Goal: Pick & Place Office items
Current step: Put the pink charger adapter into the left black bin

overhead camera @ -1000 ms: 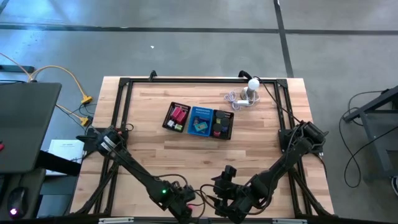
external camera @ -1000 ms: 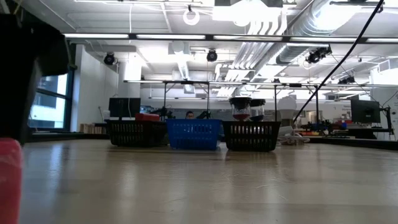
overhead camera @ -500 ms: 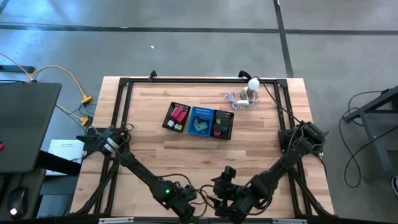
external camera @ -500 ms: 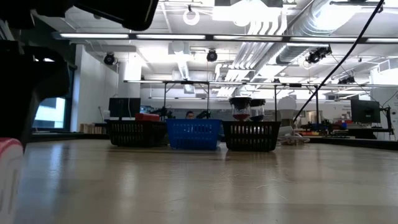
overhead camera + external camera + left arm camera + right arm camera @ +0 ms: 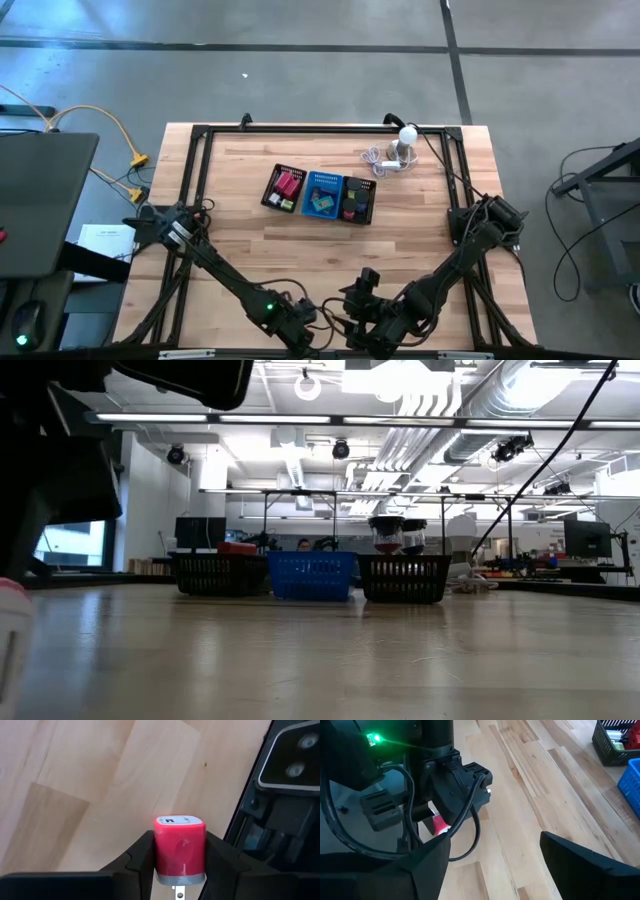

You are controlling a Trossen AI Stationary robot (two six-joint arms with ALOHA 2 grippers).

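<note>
- Left wrist view: the left claw [image 5: 180, 870] is clamped on a red plug-in charger block [image 5: 180, 851], one dark finger [image 5: 142, 857] pressed to each side face. The block sits squarely between the fingers, its white-labelled end pointing away from the wrist and its metal prong toward it, so its long axis runs along the fingers' reach.
- The block sits low over the wooden surface [image 5: 75, 780]; whether it is touching the boards cannot be told.
- High view: the left claw [image 5: 300, 333] works at the near edge of the surface, close beside the right arm.
- Right wrist view: the right claw [image 5: 495, 870] stands released, fingers wide apart with nothing between them, near the left claw and facing it. It is waiting.
- High view: the mesh tray [image 5: 321, 195] lies well apart, across the surface toward the far edge, already carrying several small items.
- Judgement: the grasp looks secure; the carry to the tray falls to the left arm.
</note>
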